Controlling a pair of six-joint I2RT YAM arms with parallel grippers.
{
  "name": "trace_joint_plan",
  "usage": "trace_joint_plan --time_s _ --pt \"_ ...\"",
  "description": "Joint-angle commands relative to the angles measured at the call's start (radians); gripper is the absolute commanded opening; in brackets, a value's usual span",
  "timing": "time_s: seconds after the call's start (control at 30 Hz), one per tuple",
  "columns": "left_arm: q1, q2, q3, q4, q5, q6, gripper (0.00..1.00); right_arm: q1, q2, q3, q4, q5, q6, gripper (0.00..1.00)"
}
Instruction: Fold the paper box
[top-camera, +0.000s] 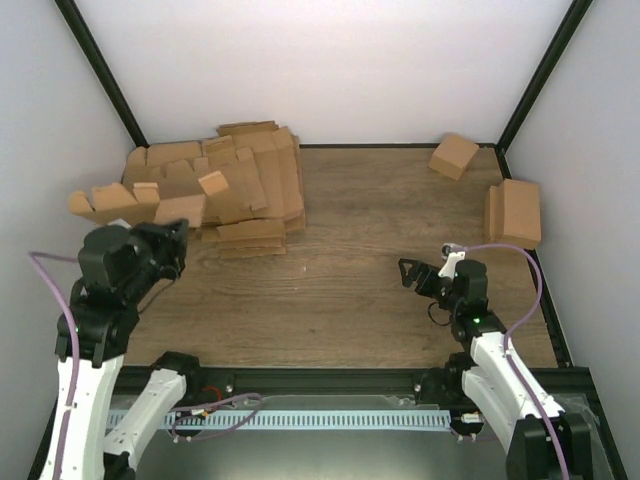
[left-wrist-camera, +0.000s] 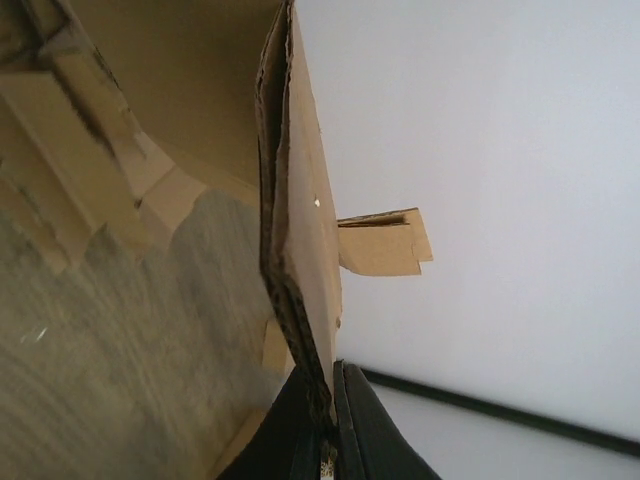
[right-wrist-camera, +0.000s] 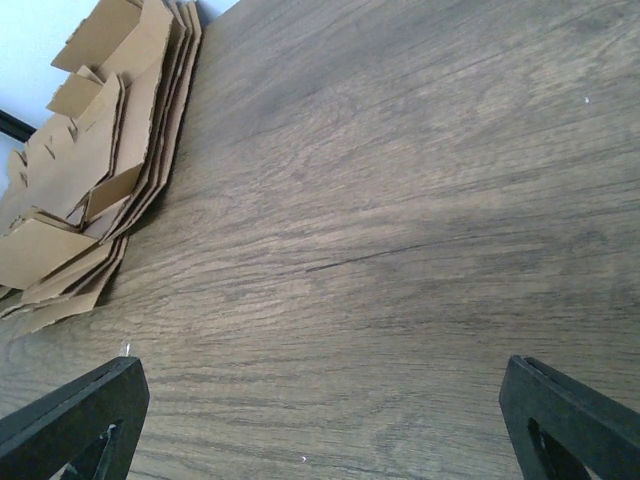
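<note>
My left gripper (top-camera: 172, 243) is shut on the edge of the paper box (top-camera: 182, 209), a flat brown die-cut sheet lifted at the left front of the pile. In the left wrist view the sheet (left-wrist-camera: 300, 230) stands edge-on, pinched between my black fingers (left-wrist-camera: 372, 430), with one tab (left-wrist-camera: 385, 245) sticking out against the white wall. My right gripper (top-camera: 420, 274) is open and empty, low over the bare wooden table (top-camera: 360, 260) at the right. In the right wrist view its fingertips (right-wrist-camera: 75, 410) show wide apart at the bottom corners.
A pile of many flat brown blanks (top-camera: 250, 190) lies at the back left and also shows in the right wrist view (right-wrist-camera: 100, 170). A small cube-like brown box (top-camera: 453, 155) sits at the back right. A folded brown box (top-camera: 515, 212) lies by the right wall.
</note>
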Motion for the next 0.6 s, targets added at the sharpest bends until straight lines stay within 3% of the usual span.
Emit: trace_joint_plan --time_s 0.0,0.13,0.23,0.3,0.43,0.57 --pt "0.002 -0.087 -0.125 -0.052 0.189 -0.003 0.04 0.007 0.025 0.021 0.002 0.014 0.021 1.0" --pt "0.002 -0.133 -0.254 -0.009 0.27 -0.003 0.04 0.008 0.071 0.039 -0.012 0.014 0.024 1.0" --pt "0.002 -0.138 -0.286 0.11 0.288 -0.044 0.04 0.008 0.093 0.047 -0.02 0.009 0.025 1.0" --pt "0.001 -0.107 -0.229 0.167 0.272 -0.053 0.04 0.007 0.096 0.05 -0.022 0.011 0.025 1.0" --pt "0.001 0.031 0.03 0.186 0.205 0.005 0.04 0.008 0.084 0.046 -0.022 0.024 0.026 1.0" --pt "-0.005 0.18 0.219 0.237 0.261 0.027 0.04 0.008 0.065 0.04 -0.026 0.036 0.027 1.0"
